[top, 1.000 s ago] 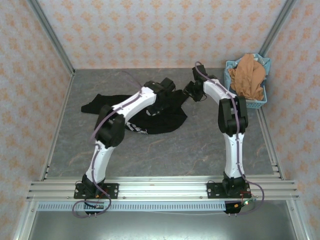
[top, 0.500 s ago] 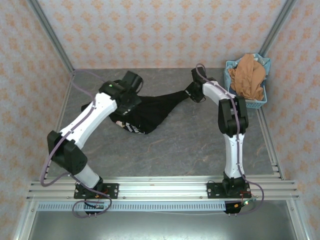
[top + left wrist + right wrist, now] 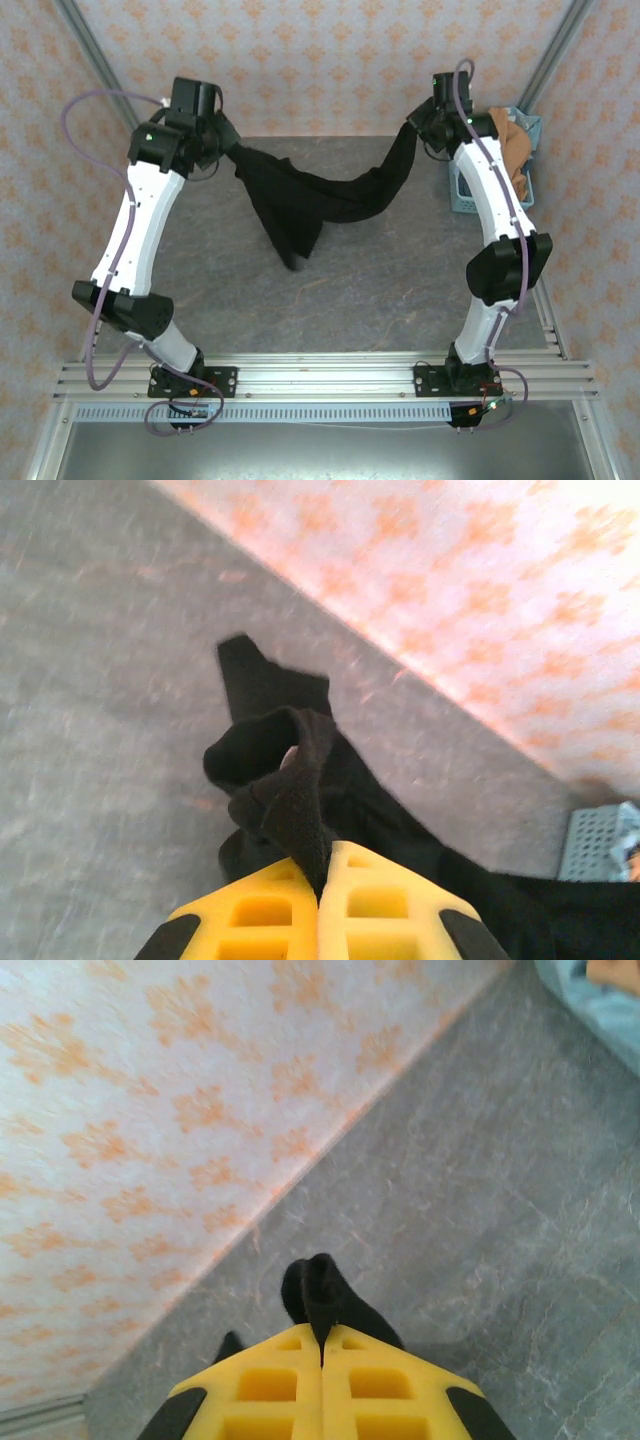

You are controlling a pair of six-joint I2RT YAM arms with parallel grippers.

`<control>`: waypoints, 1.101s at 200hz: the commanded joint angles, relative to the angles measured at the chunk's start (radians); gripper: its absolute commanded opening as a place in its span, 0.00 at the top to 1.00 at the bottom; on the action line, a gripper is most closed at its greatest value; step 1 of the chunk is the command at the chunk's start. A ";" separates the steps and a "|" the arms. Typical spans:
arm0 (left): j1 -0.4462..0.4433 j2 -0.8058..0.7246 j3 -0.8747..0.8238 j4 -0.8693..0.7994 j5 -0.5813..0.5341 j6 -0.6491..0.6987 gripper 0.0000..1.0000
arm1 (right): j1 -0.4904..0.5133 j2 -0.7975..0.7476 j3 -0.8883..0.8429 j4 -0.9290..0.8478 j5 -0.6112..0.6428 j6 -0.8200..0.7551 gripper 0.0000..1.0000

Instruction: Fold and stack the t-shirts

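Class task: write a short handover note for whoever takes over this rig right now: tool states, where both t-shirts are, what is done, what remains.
Left tool: shut on the black t-shirt.
Right tool: shut on the same shirt's other end.
The black t-shirt hangs stretched between them over the table; the orange-brown t-shirt sits in the blue basket.
Done: nothing folded or stacked.
Left: lay flat, fold both, stack.

Black t-shirt (image 3: 310, 200): strung across the upper middle of the frame, one end pinched in the left gripper (image 3: 226, 142), the other in the right gripper (image 3: 413, 128). Middle sags, with a bunched tail hanging down toward frame centre. Orange-brown t-shirt (image 3: 514, 150): crumpled heap in the light blue basket (image 3: 458, 190), upper right, partly hidden.
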 commanded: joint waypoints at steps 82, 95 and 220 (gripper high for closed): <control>0.051 -0.290 -0.248 -0.027 -0.129 0.034 1.00 | -0.008 -0.326 -0.303 -0.100 0.110 -0.027 1.00; 0.051 -0.327 -0.279 -0.033 -0.109 0.028 1.00 | -0.014 -0.378 -0.409 -0.082 0.109 -0.031 1.00; 0.135 -0.107 -0.628 0.244 -0.052 0.059 1.00 | -0.019 -0.384 -0.797 0.005 0.135 0.054 1.00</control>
